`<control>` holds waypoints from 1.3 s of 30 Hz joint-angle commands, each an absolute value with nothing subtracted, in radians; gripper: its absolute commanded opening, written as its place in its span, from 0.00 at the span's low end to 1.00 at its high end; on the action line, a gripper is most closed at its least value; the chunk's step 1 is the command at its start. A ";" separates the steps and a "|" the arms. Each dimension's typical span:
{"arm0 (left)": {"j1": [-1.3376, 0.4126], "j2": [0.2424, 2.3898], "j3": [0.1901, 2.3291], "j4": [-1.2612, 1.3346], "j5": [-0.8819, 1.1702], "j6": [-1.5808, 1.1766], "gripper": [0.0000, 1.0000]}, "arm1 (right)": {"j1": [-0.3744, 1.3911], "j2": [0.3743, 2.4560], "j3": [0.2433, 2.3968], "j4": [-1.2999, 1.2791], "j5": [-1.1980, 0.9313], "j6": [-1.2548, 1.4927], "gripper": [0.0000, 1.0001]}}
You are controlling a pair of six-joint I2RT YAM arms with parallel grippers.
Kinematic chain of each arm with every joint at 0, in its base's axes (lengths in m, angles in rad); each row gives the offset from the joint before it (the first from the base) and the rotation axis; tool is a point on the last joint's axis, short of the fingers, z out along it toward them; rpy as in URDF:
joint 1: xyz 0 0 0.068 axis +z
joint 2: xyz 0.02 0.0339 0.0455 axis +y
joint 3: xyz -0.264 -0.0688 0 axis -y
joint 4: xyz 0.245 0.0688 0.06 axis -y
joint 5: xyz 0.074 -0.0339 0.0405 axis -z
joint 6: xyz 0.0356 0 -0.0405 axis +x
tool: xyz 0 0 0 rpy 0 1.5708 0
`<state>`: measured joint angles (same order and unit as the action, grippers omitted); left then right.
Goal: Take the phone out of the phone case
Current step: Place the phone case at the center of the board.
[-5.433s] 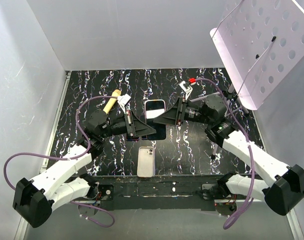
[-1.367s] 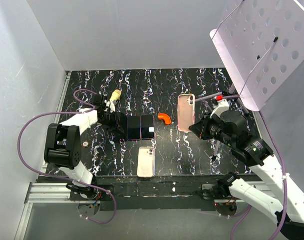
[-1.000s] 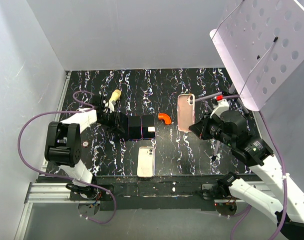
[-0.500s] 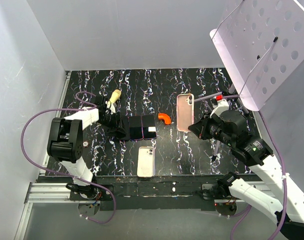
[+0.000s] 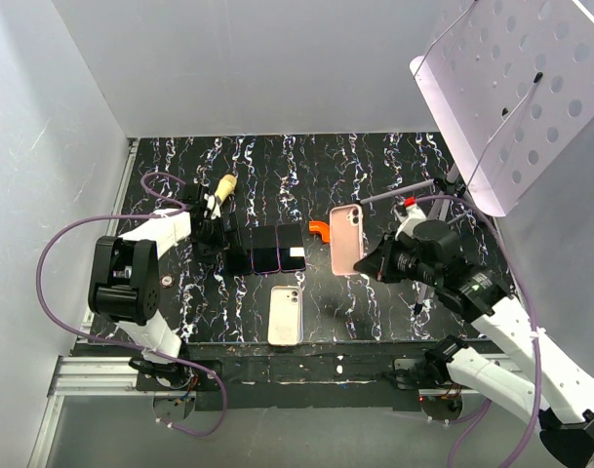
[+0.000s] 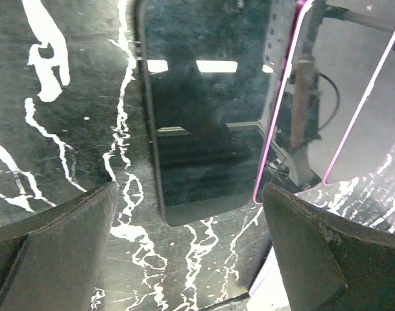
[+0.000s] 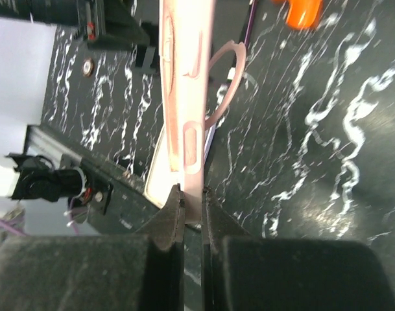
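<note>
Reads as the closing step: separation looks done. Left gripper [image 6: 191, 249] at the bottom of its wrist view, jaws spread wide, gripping nothing. Dark phone [image 6: 207, 116] flat on the bench [image 5: 394, 166], just ahead between the jaws, screen up. Right gripper [image 7: 192, 199] with jaws pinched tight on one end of the pink case [image 5: 347, 239], held up with its open side to the camera, right of centre in the top view. Looks empty, judging by the bare inside.

Next, probably: lower the case onto the pale one at lower centre and release; draw the left arm back without nudging the phone.

In the way:
- orange piece [image 5: 320, 230] just beside the case's upper left
- second dark slab [image 6: 333, 91] with a magenta rim, right beside the phone

Well apart: yellowish cylinder [image 5: 223, 185] at upper left and perforated panel [image 5: 516, 88] at upper right.
</note>
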<state>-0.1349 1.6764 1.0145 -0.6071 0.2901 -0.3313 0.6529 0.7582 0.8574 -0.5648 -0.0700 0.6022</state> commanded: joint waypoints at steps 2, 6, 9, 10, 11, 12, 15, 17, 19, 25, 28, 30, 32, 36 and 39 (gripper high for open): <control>-0.137 1.602 1.003 -0.624 0.164 -0.310 0.95 | 0.670 0.729 0.662 -0.320 -0.297 0.918 0.01; -0.138 1.526 0.992 -0.604 0.146 -0.314 0.95 | 0.777 0.692 0.412 0.036 -0.284 1.230 0.01; -0.140 1.483 0.985 -0.598 0.152 -0.307 0.94 | 0.912 0.709 0.330 0.165 -0.161 1.319 0.01; -0.140 1.471 0.980 -0.597 0.161 -0.305 0.94 | 0.945 0.725 0.333 0.178 -0.134 1.327 0.01; -0.140 1.459 0.977 -0.594 0.170 -0.305 0.94 | 0.971 0.754 0.339 0.192 -0.120 1.342 0.01; -0.140 1.444 0.971 -0.592 0.178 -0.307 0.94 | 0.991 0.787 0.342 0.219 -0.118 1.353 0.01; -0.143 1.402 0.965 -0.581 0.204 -0.310 0.94 | 1.049 0.866 0.351 0.244 -0.085 1.408 0.01; -0.144 1.378 0.965 -0.577 0.212 -0.307 0.94 | 1.098 0.896 0.350 0.261 -0.040 1.449 0.01; -0.146 1.356 0.962 -0.574 0.215 -0.308 0.94 | 1.127 0.911 0.348 0.276 -0.012 1.473 0.01; -0.146 1.310 0.946 -0.554 0.258 -0.305 0.95 | 1.150 0.992 0.360 0.325 -0.014 1.506 0.01; -0.146 1.295 0.940 -0.551 0.259 -0.304 0.96 | 1.150 1.026 0.362 0.339 -0.020 1.526 0.01; -0.146 1.286 0.937 -0.548 0.267 -0.304 0.97 | 1.150 1.051 0.354 0.373 -0.028 1.534 0.01; -0.147 1.279 0.936 -0.545 0.267 -0.304 0.97 | 1.150 1.090 0.356 0.400 -0.050 1.543 0.01; -0.146 1.272 0.933 -0.543 0.265 -0.304 0.98 | 1.150 1.146 0.383 0.417 -0.089 1.545 0.01; -0.146 1.272 0.931 -0.543 0.264 -0.304 0.98 | 1.150 1.169 0.382 0.433 -0.101 1.555 0.01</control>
